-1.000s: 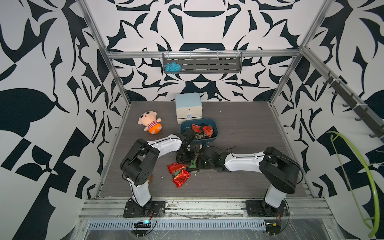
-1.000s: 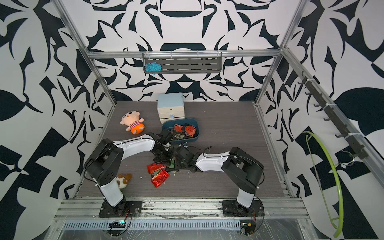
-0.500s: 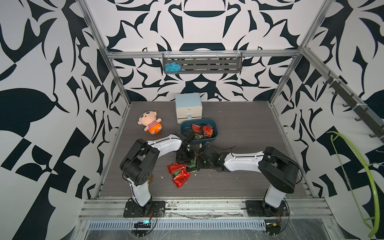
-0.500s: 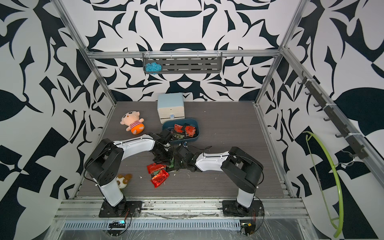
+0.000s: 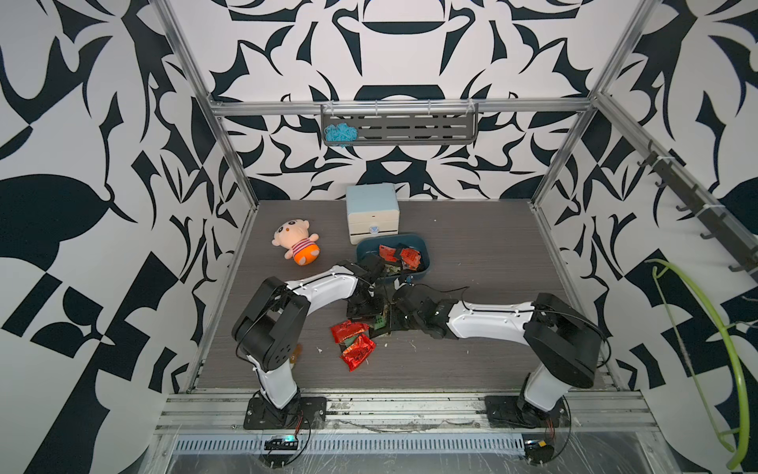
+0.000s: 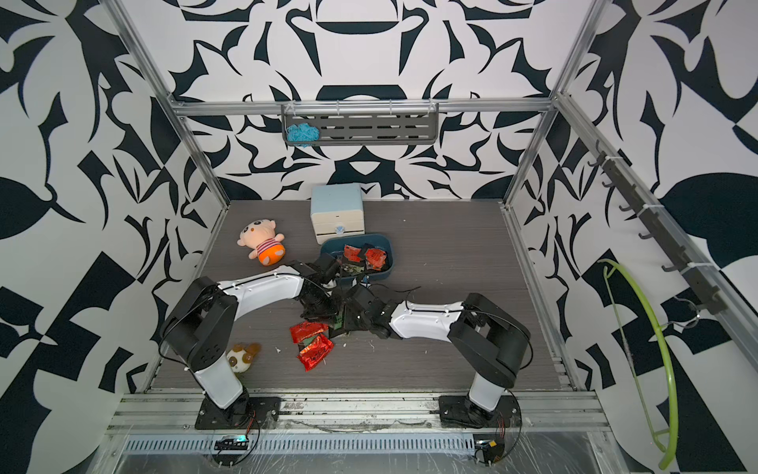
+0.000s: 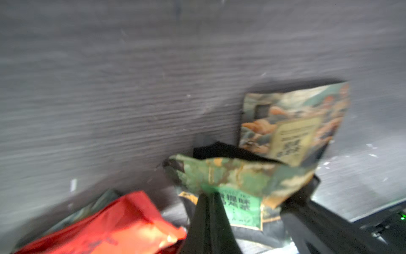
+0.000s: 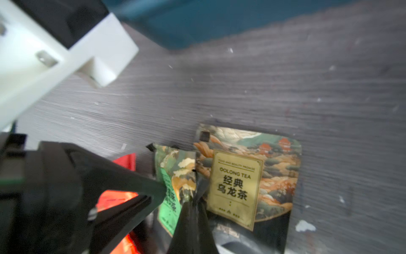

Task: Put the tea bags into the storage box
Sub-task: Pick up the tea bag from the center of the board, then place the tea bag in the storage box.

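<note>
Green-labelled tea bag (image 8: 173, 176) bending near the bench (image 8: 285, 88) middle, we are pinching it with left gripper (image 8: 161, 191) and right gripper (image 8: 193, 204), jaws narrow, red tea bags (image 5: 352, 340) lying alongside.

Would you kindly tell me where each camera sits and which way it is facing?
Top views: high above the robot's base side, looking down over the table; the left arm and right arm show whole.
Left wrist: low over the table, facing along the left gripper onto the green-label tea bag.
Right wrist: low too, behind the right gripper; the left gripper intrudes.
Shared: both wrist views show that bag, the oolong tea bag and a red tea bag.
</note>
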Available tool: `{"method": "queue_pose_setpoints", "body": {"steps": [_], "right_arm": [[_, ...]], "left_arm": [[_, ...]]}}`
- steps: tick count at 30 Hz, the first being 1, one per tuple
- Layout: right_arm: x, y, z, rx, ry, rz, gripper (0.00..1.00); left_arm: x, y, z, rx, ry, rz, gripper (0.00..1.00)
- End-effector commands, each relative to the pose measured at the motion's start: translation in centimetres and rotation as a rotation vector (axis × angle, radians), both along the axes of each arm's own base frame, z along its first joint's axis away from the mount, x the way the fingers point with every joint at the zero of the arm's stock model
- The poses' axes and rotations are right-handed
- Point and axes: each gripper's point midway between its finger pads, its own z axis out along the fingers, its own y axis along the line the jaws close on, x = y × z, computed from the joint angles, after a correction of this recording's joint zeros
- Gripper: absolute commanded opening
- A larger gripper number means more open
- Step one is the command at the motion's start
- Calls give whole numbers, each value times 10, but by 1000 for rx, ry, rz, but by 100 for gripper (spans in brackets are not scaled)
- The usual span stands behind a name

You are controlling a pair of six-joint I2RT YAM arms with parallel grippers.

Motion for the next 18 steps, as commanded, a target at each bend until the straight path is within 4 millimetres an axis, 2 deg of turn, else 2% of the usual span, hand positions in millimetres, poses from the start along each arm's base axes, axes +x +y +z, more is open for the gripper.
{"method": "queue_pose_setpoints", "body": {"steps": [1, 4, 10, 15, 17, 18], "right_arm": [[3, 0, 24, 15, -69, 7, 0], [3, -7, 26, -8, -83, 3, 0], [3, -19, 36, -19, -118, -15, 0], [2, -27, 50, -11, -145, -23, 0], [1, -31, 54, -18, -160, -22, 0], [2, -32, 57, -18, -166, -23, 0]], "left_arm": [[12, 1, 25, -20, -132, -8, 16], [17, 1, 43, -25, -231, -20, 28], [25, 15, 74, 10, -407, -6, 43], [34, 39, 97, 105, -511, 38, 71], [36, 47, 107, 122, -548, 57, 90], [37, 50, 112, 130, -564, 64, 95]]}}
